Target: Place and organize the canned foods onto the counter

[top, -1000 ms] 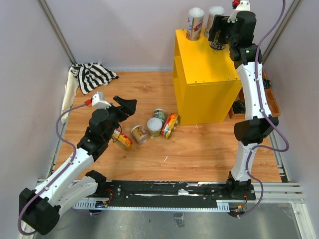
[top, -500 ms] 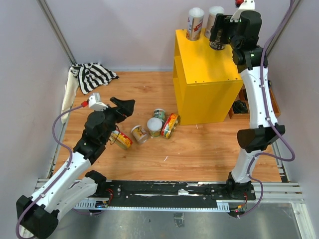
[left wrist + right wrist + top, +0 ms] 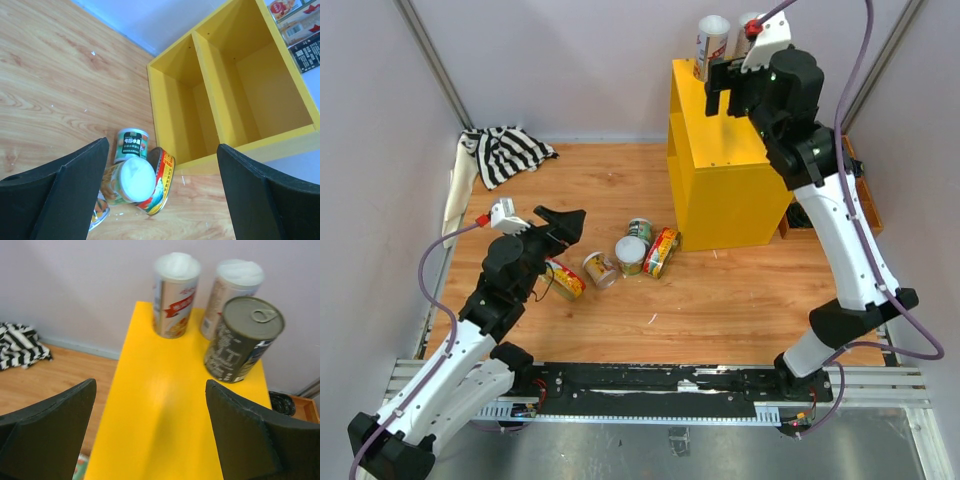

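Observation:
The yellow counter (image 3: 730,150) stands at the back right. On its top are two white-lidded cans (image 3: 175,292) (image 3: 234,295) and a dark can with a metal top (image 3: 242,340), all upright. My right gripper (image 3: 150,385) is open and empty above the counter top (image 3: 165,430), left of the dark can. On the floor lie a green can (image 3: 131,145), a white-lidded can (image 3: 132,180), a yellow-and-red can (image 3: 162,175), a beige can (image 3: 599,269) and another yellow-and-red can (image 3: 564,279). My left gripper (image 3: 162,150) is open above them, empty.
A striped cloth (image 3: 505,150) lies at the back left corner. A brown wooden tray (image 3: 865,200) sits behind the right arm, right of the counter. The counter's open compartments (image 3: 235,85) face the floor cans. Walls close three sides.
My right gripper has drawn back to the left over the counter. My left arm has shifted slightly left and nearer.

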